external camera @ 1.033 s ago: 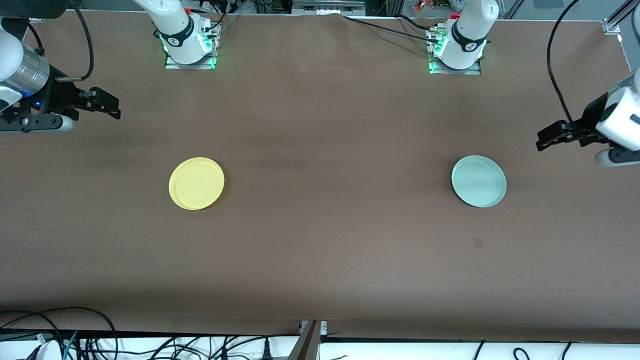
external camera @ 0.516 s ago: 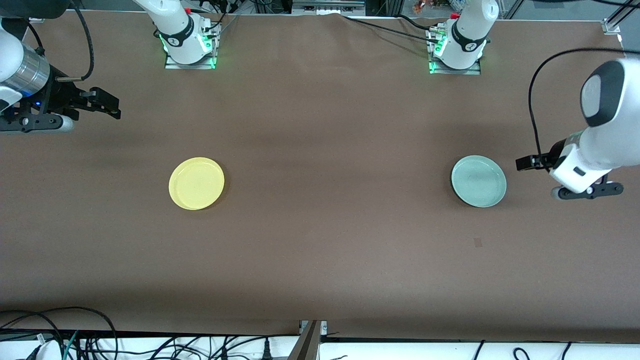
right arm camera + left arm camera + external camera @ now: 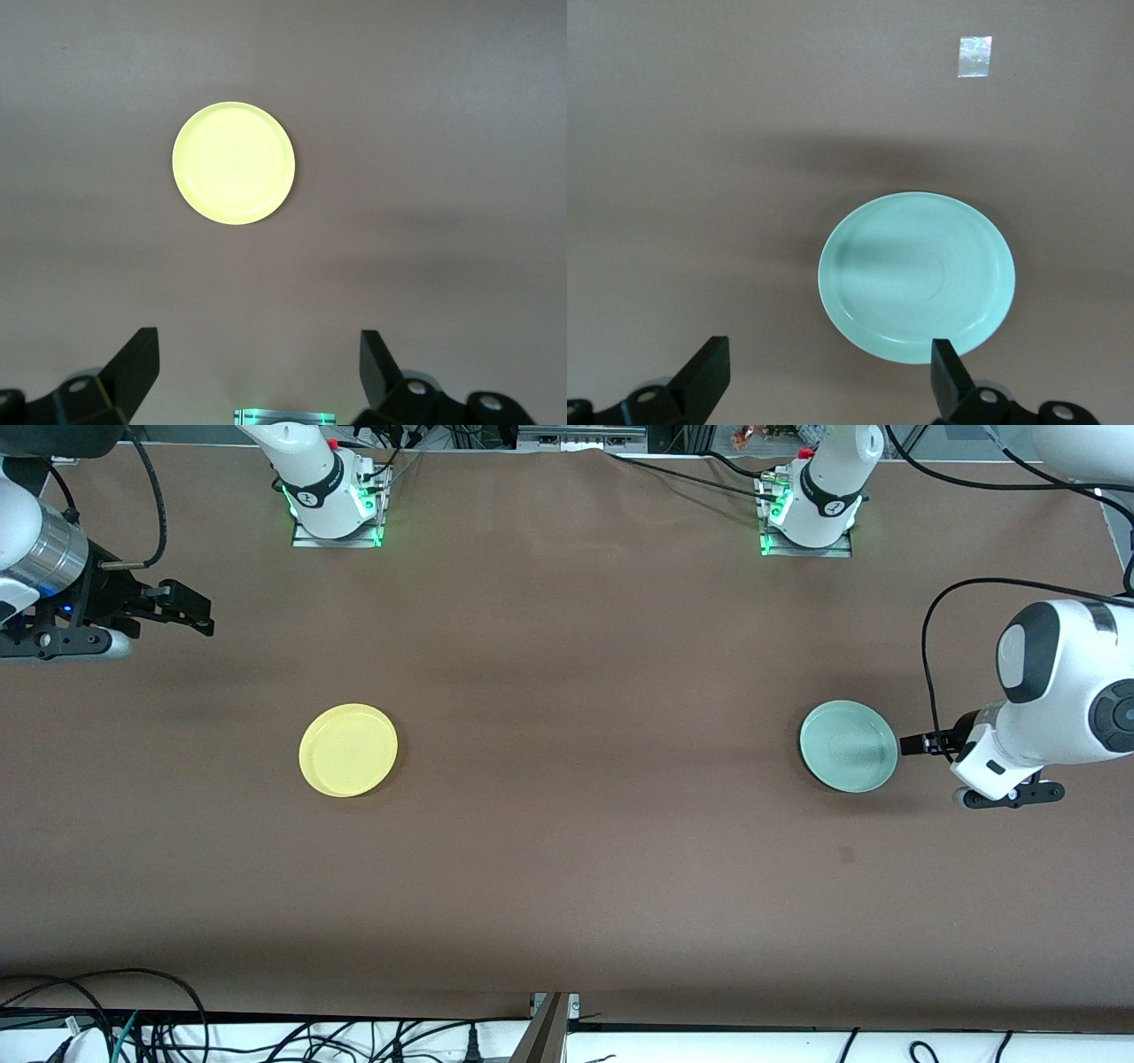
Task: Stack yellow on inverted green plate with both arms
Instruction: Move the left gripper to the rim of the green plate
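Observation:
The yellow plate (image 3: 348, 750) lies flat on the brown table toward the right arm's end, and also shows in the right wrist view (image 3: 234, 163). The pale green plate (image 3: 848, 745) lies flat toward the left arm's end. Faint rings show on its top face (image 3: 917, 276), and it is right side up. My left gripper (image 3: 905, 745) is open and empty, over the bare table just beside the green plate's rim. In its wrist view (image 3: 830, 381) one fingertip (image 3: 946, 367) overlaps the rim. My right gripper (image 3: 190, 613) waits open and empty, well away from the yellow plate (image 3: 257, 372).
The two arm bases (image 3: 335, 509) (image 3: 811, 518) stand along the table's edge farthest from the front camera. A small tape patch (image 3: 847, 855) lies nearer to the camera than the green plate, and also shows in the left wrist view (image 3: 975, 57). Cables (image 3: 106, 1027) hang below the near edge.
My left arm has swung in from the table's end and brought its gripper close beside the green plate. The right arm and both plates have not moved.

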Available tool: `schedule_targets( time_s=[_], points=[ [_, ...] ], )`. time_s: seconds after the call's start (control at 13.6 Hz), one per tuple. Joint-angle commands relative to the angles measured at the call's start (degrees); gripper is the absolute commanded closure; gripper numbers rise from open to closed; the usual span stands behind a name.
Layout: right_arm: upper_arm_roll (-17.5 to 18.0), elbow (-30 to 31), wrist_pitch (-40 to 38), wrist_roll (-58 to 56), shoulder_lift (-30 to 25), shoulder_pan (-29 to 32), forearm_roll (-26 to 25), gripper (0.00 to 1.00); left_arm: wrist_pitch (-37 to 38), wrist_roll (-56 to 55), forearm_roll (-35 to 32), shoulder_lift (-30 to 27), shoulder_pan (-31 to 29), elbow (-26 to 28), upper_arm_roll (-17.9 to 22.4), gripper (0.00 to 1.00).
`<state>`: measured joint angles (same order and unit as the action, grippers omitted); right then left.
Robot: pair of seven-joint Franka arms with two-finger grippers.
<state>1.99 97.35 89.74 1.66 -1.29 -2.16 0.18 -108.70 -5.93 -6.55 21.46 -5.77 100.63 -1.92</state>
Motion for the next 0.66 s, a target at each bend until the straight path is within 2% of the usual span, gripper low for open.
schedule_targets(
  time_s=[0.0,0.22,0.59],
  points=[
    [0.21,-0.15,-0.88,0.36,-0.56,0.14,0.43,0.0,-6.15,1.27,-0.92,-0.81,-0.99,5.61,-0.28,0.0],
    [0.21,-0.32,-0.79,0.01,-0.38,0.14,0.43,0.0,-13.1,3.89,-0.83,-0.46,-3.01,9.58,-0.37,0.0],
    [0.12,-0.15,-0.88,-0.25,-0.47,0.14,0.43,0.0,-15.91,4.26,-0.48,2.52,-3.89,9.41,-0.45,0.0]
  ],
)
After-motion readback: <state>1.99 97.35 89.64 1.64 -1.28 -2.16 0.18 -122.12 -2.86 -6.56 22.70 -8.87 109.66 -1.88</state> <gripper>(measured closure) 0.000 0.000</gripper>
